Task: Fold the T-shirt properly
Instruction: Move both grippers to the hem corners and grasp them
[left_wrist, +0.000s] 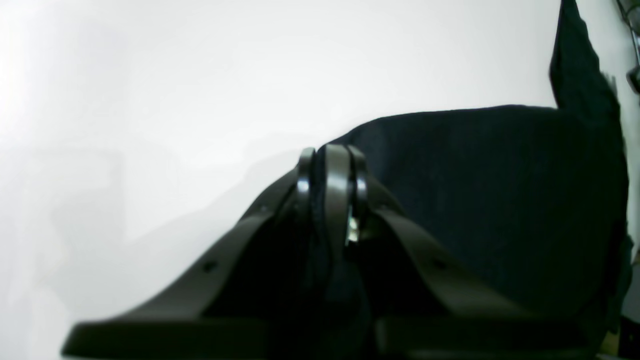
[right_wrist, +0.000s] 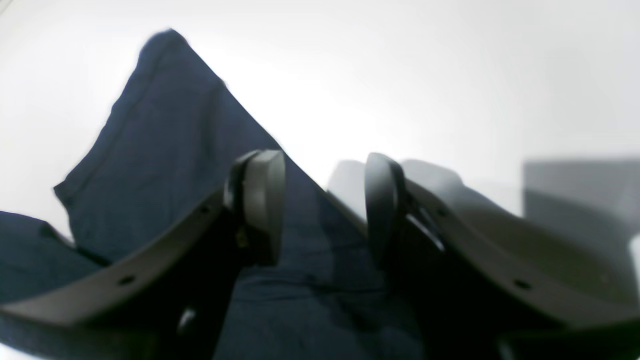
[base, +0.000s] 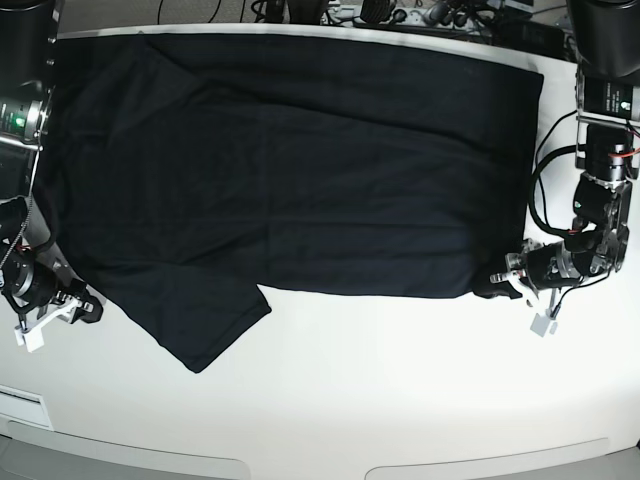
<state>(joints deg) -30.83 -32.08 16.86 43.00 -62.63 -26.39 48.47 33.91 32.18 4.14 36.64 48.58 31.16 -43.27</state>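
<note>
The black T-shirt (base: 300, 160) lies spread flat across the back half of the white table (base: 400, 400), with one sleeve (base: 210, 325) pointing toward the front left. My left gripper (base: 497, 283) is at the shirt's front right corner. In the left wrist view it (left_wrist: 332, 170) is shut, with black cloth (left_wrist: 500, 200) pinched between the pads. My right gripper (base: 88, 297) is at the shirt's left edge beside the sleeve. In the right wrist view it (right_wrist: 322, 205) is open, low over the dark cloth (right_wrist: 165, 150), which lies between and under the fingers.
Cables and a power strip (base: 400, 14) run along the back edge. The arm bases stand at the back left (base: 22, 90) and back right (base: 605, 90) corners. A white label (base: 15, 405) lies at the front left edge.
</note>
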